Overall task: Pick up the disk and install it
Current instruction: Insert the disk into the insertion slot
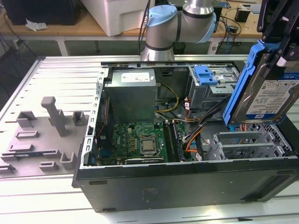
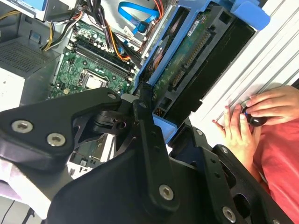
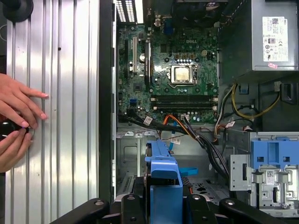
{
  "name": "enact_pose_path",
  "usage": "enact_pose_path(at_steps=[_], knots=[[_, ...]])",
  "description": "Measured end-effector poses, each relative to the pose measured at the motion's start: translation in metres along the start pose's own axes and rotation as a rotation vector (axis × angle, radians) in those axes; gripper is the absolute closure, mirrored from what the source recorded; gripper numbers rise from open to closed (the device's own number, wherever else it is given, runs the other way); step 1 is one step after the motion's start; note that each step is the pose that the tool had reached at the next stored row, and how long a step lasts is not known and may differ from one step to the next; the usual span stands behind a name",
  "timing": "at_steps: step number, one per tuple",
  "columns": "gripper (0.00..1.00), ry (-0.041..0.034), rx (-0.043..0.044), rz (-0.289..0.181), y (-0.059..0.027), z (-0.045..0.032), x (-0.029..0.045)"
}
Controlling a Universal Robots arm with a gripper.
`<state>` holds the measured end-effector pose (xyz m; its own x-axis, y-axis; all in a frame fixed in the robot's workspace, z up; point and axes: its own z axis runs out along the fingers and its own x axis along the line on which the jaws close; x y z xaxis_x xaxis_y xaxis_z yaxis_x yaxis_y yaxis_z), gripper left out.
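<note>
My gripper (image 1: 276,32) is shut on the disk (image 1: 268,95), a silver hard drive with a blue-and-white label in a blue carrier frame. It hangs tilted, almost on edge, above the exterior view's right end of the open computer case (image 1: 187,179). In the first wrist view the carrier's blue edge (image 3: 163,170) sits between the black fingers of my gripper (image 3: 164,205), over the metal bay near the orange and blue cables. The second wrist view shows the disk's green circuit-board side (image 2: 187,56).
Inside the case lie the motherboard (image 1: 140,142), a grey power-supply box (image 1: 131,95), cable bundles (image 1: 196,123) and a blue-topped drive cage (image 1: 205,74). A person's hands (image 3: 16,112) rest on the ribbed table beside the case. Grey fixtures (image 1: 51,116) stand on the exterior view's left.
</note>
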<state>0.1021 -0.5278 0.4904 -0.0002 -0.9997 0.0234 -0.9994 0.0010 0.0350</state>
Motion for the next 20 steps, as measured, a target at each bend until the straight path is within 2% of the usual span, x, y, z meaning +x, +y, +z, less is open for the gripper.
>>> enact_pose_path(at_steps=[6,20], knots=[[0.63,-0.0096,0.0007,0.0,0.0,0.0006,0.0005],[0.63,-0.0096,0.0015,0.0,-0.0002,0.0062,0.0007]])
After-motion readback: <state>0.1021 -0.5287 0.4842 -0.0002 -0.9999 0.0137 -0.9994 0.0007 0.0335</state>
